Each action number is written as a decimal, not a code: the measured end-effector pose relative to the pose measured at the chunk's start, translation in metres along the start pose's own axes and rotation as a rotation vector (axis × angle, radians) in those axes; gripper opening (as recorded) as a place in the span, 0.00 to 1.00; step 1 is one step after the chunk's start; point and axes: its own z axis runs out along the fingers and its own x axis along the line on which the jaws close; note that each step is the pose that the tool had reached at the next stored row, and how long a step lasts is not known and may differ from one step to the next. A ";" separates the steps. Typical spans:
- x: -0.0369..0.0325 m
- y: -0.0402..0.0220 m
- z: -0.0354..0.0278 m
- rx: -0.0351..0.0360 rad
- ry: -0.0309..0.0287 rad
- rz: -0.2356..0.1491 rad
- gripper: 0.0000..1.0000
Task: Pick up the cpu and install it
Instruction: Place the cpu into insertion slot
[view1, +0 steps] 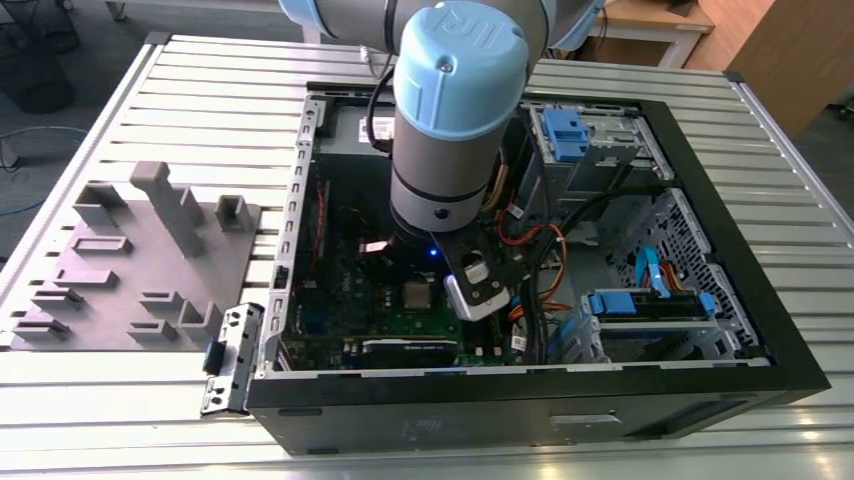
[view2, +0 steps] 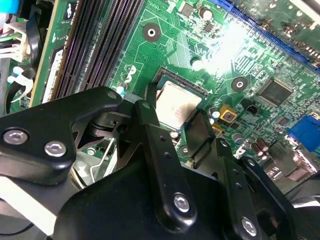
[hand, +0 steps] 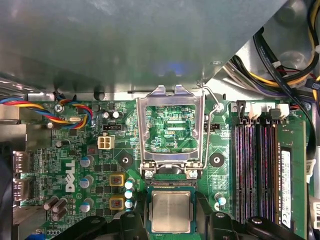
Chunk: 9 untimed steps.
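My gripper (hand: 172, 215) is down inside the open computer case (view1: 534, 395), low over the green motherboard (hand: 80, 150). In both wrist views its black fingers (hand: 212, 225) stand spread apart, one on either side of the cpu (hand: 171, 210). The jaws have closed on the chip's edges, so as far as I can see I am gripping it.

The cpu lies flat in the socket, silver-grey top up. In the exterior view that puts it about the middle of the board, nearer the case's front wall than its back. The metal load frame (hand: 141, 130) is swung up and open just beside the socket, bare board showing through its window. The dark memory slots (hand: 250, 170) run along one edge of the board, and a bundle of coloured cables (hand: 70, 112) sits towards the opposite edge.

My arm (view1: 454, 120) comes straight down into the case, which takes up the middle of the slatted table (view1: 200, 80). The grey plastic tray (view1: 120, 270) lies by the table's edge on the exterior view's left, well apart from my tool
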 end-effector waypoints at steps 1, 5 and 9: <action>0.0000 0.0000 0.0000 0.0001 0.0001 0.000 0.47; -0.0014 0.0000 0.0002 -0.0001 0.0000 0.000 0.47; -0.0014 -0.0001 0.0017 0.0005 0.0000 0.000 0.47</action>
